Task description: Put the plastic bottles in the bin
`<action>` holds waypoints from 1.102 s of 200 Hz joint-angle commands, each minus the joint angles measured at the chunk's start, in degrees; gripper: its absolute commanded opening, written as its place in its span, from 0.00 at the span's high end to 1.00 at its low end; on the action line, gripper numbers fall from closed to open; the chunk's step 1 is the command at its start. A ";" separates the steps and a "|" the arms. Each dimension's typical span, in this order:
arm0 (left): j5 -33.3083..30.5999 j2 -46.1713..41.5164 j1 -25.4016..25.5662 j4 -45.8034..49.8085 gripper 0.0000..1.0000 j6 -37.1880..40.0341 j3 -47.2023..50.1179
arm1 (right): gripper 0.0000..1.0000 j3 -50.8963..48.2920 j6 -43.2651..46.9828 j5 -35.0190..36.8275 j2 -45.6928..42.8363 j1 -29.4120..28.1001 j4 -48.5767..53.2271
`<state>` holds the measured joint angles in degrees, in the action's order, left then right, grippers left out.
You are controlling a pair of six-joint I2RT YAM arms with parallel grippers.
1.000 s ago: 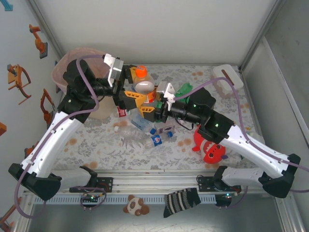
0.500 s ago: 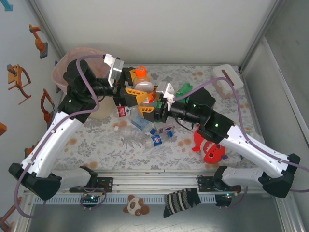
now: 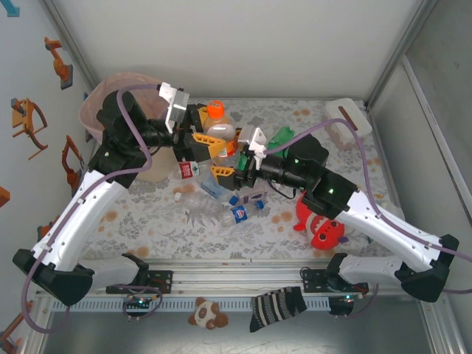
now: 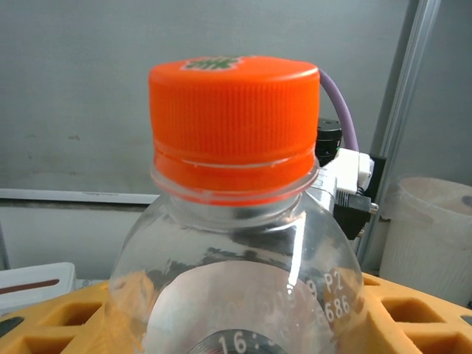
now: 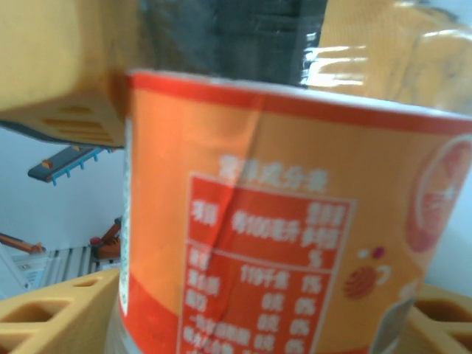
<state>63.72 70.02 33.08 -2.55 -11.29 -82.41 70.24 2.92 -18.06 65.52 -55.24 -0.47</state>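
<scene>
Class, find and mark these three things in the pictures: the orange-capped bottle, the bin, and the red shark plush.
orange-capped bottle (image 4: 234, 125), left wrist view, on the ribbed side of its cap.
bin (image 3: 110, 80), top external view, on its far rim.
red shark plush (image 3: 324, 230), top external view, on its body.

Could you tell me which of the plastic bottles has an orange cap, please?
The upright clear bottle in the left gripper, up off the table. Its cap and label are orange; the other bottles lie on the table.
</scene>
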 commanded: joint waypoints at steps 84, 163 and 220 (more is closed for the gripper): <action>-23.24 -1.27 -5.75 19.87 0.48 12.86 -7.69 | 0.14 -1.89 1.67 9.43 -8.06 0.14 5.04; -45.02 5.23 -16.44 37.74 0.49 20.31 -19.11 | 0.14 -1.60 3.16 12.46 -8.13 0.18 6.84; -53.55 12.54 -24.57 46.50 0.49 25.53 -25.66 | 0.14 -1.06 3.76 12.35 -7.50 0.15 7.39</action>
<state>15.77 80.07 11.03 38.24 10.09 -105.01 68.71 5.54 -6.48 57.89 -55.20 7.09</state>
